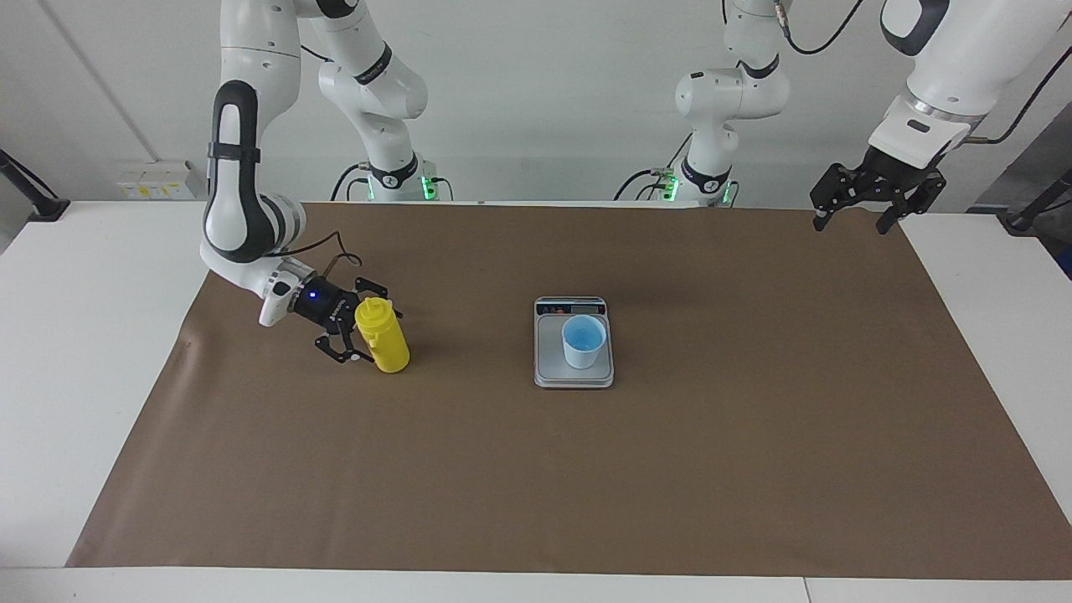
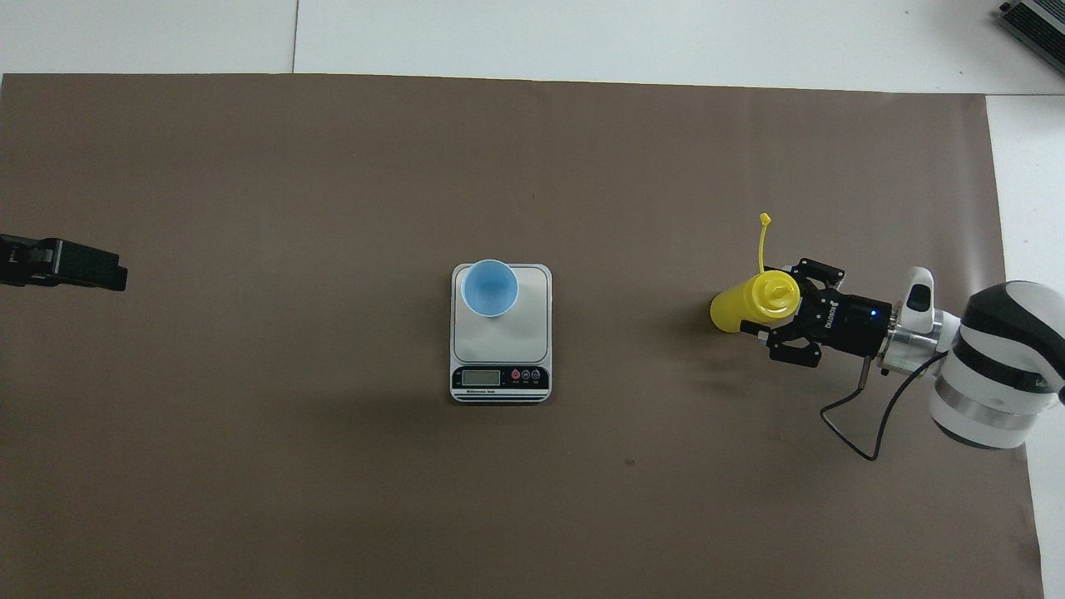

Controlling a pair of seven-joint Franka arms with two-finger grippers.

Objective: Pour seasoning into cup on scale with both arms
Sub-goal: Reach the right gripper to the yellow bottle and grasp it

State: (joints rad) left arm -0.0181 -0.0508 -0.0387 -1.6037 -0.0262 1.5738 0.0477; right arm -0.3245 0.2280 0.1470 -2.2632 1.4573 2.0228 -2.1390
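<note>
While the right claw (image 1: 360, 333) stands wide around the yellow plastic squeeze bottle (image 1: 383, 334), at nine o'clock from the light-blue cup (image 1: 583, 341), it could be toppled by an off-centre closure.

The yellow bottle (image 1: 382, 335) covers one finger of the right gripper (image 1: 356, 328), so contact can't be read in the facing view. From overhead, the left gripper (image 2: 62, 263) is cut off by the picture's edge, only its black tip showing. The scale (image 2: 501, 384) display is too small to read. Both arms' upper links run out of frame.
</note>
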